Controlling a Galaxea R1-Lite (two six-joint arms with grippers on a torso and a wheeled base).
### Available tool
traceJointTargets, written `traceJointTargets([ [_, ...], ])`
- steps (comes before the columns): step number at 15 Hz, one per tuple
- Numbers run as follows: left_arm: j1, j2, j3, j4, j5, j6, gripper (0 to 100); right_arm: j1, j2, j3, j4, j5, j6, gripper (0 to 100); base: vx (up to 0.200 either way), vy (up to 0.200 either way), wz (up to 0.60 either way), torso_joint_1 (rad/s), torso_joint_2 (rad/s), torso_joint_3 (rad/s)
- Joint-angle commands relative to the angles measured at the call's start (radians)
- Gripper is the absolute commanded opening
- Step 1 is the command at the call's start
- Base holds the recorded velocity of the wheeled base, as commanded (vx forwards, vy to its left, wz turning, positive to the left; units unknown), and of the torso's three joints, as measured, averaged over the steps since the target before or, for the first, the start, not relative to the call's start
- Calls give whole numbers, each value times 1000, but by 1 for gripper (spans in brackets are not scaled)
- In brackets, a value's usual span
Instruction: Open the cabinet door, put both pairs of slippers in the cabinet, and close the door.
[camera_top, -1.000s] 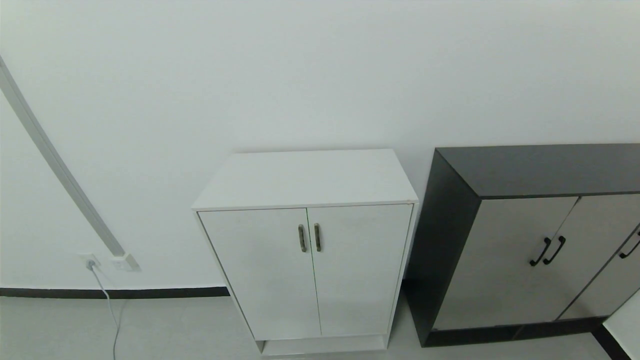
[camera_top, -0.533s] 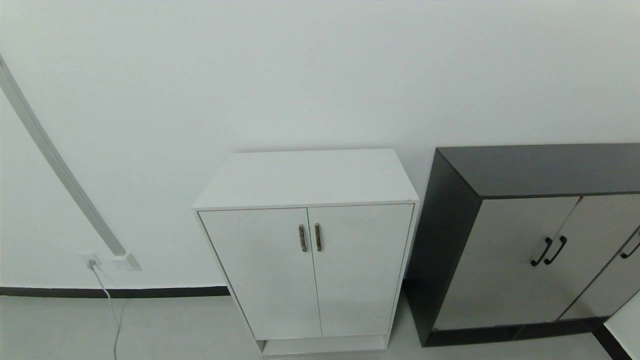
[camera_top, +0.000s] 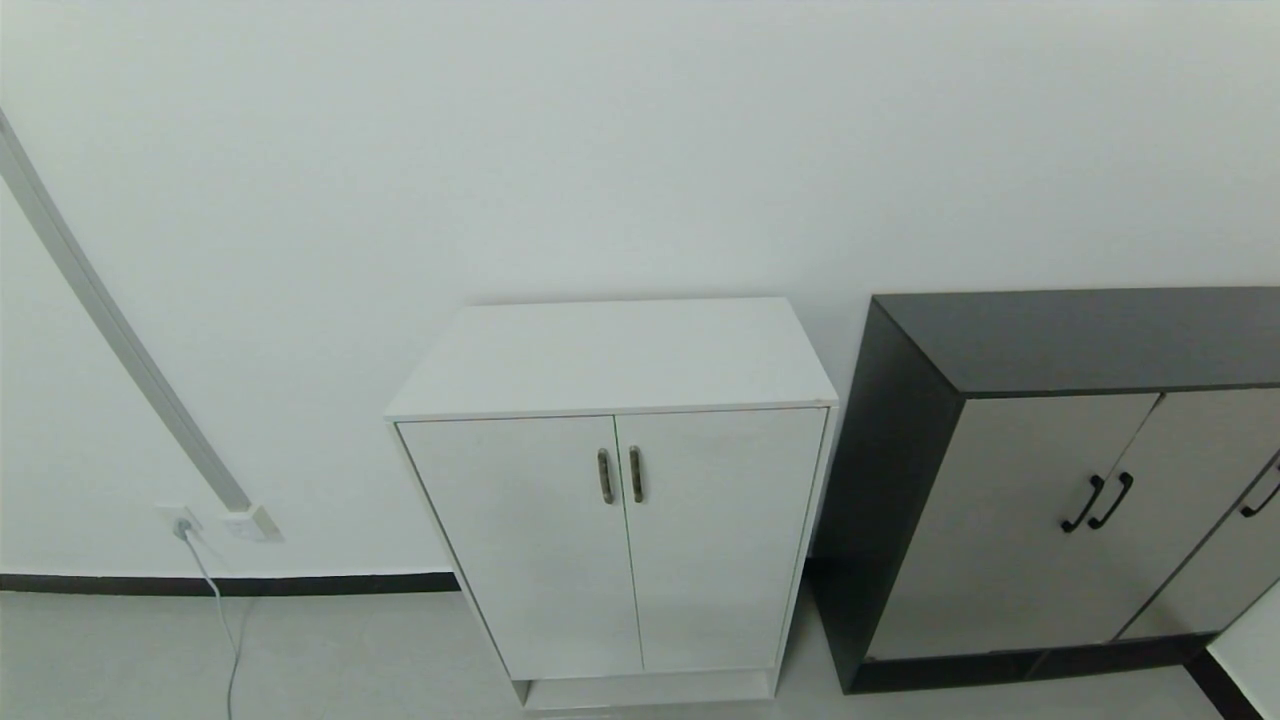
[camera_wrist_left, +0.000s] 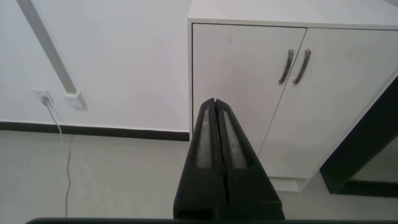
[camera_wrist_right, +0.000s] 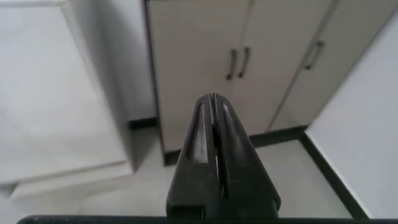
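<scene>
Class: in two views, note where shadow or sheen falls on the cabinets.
Head view: shadow darkens the gap low between the white cabinet and the dark cabinet, whose grey doors show dull sheen. Left wrist view: the white doors are evenly lit.

light: bright, even, diffuse | shadow: soft, just right of white cabinet (camera_top: 610, 360) | glare: dull sheen on dark cabinet (camera_top: 1010, 520) front

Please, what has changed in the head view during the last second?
Nothing has visibly changed. The white cabinet stays shut, and the black cabinet stands beside it as before.
</scene>
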Motion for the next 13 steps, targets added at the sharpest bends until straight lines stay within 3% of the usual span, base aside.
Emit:
traceJointTargets([
  [1, 0, 0, 0, 0, 1, 0, 0, -29, -76, 12, -8, 59, 11, 0, 0, 0, 0, 0, 0, 0],
  [3, 0, 0, 0, -2, 1, 0, 0, -27, -74, 67, -81, 266, 68, 0, 0, 0, 0, 0, 0, 0],
  [13, 0, 0, 0, 0, -2, 3, 0, -26, -74, 67, -81, 281, 54, 0, 0, 0, 0, 0, 0, 0],
])
